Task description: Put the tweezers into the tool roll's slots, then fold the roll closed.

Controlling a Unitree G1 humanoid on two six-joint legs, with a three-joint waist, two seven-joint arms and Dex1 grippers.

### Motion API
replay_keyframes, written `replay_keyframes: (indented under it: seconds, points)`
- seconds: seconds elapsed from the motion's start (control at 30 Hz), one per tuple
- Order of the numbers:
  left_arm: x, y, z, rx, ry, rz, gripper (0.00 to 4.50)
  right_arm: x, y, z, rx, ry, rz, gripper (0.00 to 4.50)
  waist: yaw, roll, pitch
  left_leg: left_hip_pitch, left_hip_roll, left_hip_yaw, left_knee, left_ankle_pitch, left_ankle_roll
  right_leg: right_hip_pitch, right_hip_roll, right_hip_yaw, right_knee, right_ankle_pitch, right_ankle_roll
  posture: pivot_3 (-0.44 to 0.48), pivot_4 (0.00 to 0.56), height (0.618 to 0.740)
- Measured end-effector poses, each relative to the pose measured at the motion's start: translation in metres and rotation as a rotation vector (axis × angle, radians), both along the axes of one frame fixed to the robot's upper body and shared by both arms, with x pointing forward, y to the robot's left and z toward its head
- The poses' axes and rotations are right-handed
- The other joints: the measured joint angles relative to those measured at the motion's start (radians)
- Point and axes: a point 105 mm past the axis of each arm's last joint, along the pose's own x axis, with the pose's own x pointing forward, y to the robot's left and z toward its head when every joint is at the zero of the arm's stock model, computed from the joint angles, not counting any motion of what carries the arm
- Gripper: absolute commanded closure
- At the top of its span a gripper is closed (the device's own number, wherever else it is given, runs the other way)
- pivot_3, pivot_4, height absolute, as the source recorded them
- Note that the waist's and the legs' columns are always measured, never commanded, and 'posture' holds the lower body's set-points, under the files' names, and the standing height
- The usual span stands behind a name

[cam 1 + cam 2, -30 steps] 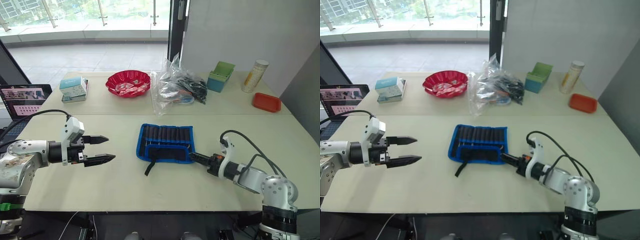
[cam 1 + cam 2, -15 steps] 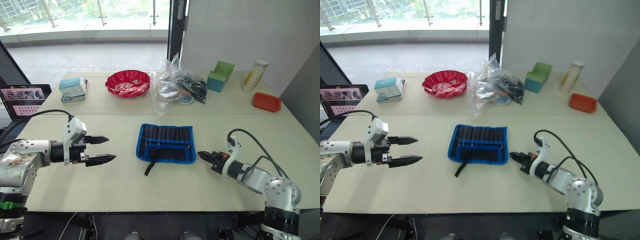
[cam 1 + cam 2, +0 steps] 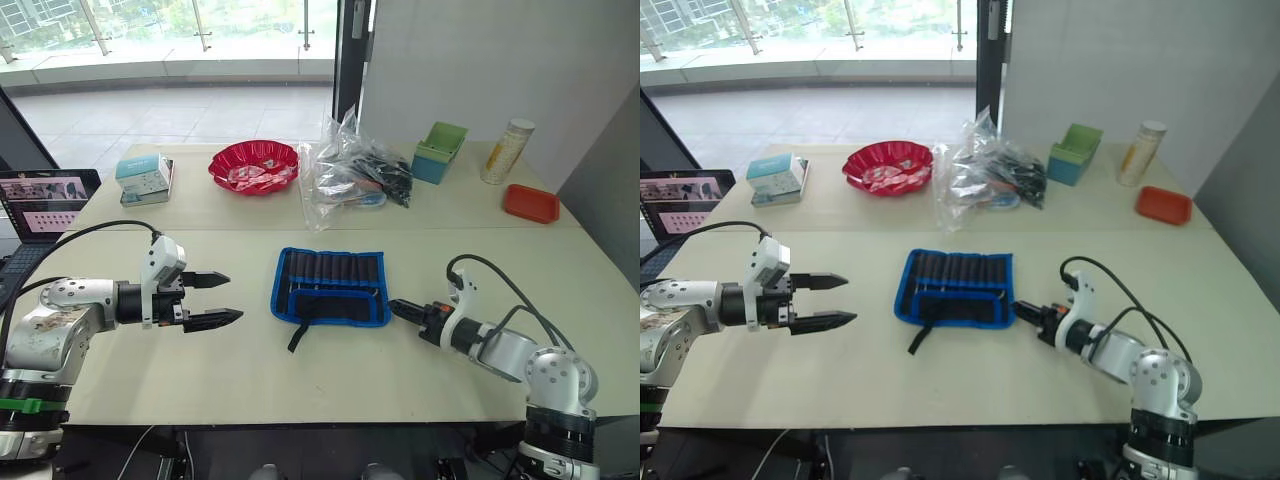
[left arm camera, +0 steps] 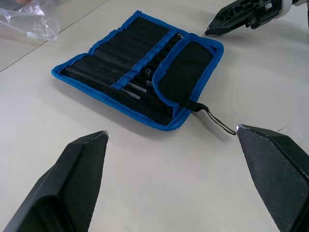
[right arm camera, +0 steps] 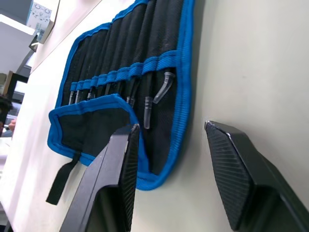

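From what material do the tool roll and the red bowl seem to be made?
The tool roll looks like matte black woven fabric with bright blue cloth binding: its flap folds softly and its strap lies limp. The red bowl looks like glossy moulded plastic, with a scalloped rim and shiny highlights, though glass cannot be ruled out.

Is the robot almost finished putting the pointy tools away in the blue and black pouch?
Partly. The slim black tweezers already sit in the slots of the black fabric tool roll with blue edging, and its near flap is folded over. Both grippers, left and right, are open and empty. Closing the roll remains.
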Motion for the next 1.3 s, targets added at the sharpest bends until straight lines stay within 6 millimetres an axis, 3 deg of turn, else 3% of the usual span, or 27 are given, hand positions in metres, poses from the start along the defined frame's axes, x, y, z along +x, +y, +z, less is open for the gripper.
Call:
replay_keyframes:
  seconds: [0.23, 0.47, 0.8, 1.1, 1.3]
  points:
    - [-0.001, 0.001, -0.003, 0.008, -0.007, 0.006, 0.00, -0.001, 0.005, -0.004, 0.003, 0.031, 0.016, 2.41, 0.000, 0.000, 0.000, 0.001, 0.000, 0.000, 0.000, 0.000, 0.000, 0.000, 0.000, 0.000, 0.001, 0.000, 0.000, 0.000, 0.150, 0.740]
    - [-0.001, 0.001, -0.003, 0.008, -0.009, 0.007, 0.00, -0.002, 0.013, -0.004, 0.039, 0.036, 0.042, 4.46, -0.002, 0.000, 0.000, 0.001, 0.000, 0.000, 0.000, 0.000, 0.000, 0.000, 0.000, 0.000, 0.003, 0.000, 0.000, 0.000, 0.150, 0.740]
    - [-0.001, 0.001, -0.003, 0.009, -0.009, 0.007, 0.00, -0.002, 0.008, -0.001, 0.068, 0.018, 0.022, 4.46, -0.001, 0.000, 0.000, 0.001, 0.000, -0.001, 0.001, 0.001, 0.000, 0.000, 0.000, 0.000, 0.003, 0.000, 0.000, 0.000, 0.150, 0.740]
    - [0.001, -0.008, -0.007, -0.001, 0.003, -0.022, 0.00, -0.006, -0.033, 0.021, -0.007, -0.056, -0.028, 4.46, 0.002, 0.000, 0.000, -0.001, 0.000, 0.001, 0.003, 0.000, 0.000, 0.000, 0.000, 0.000, 0.002, 0.000, 0.000, 0.000, 0.150, 0.740]
    - [0.002, -0.013, -0.011, -0.006, 0.015, -0.036, 0.00, -0.008, -0.021, 0.035, -0.045, -0.107, 0.031, 4.46, -0.002, 0.000, 0.000, -0.001, 0.000, 0.001, 0.003, 0.000, 0.001, 0.000, 0.000, 0.000, 0.002, 0.000, 0.000, 0.000, 0.150, 0.740]
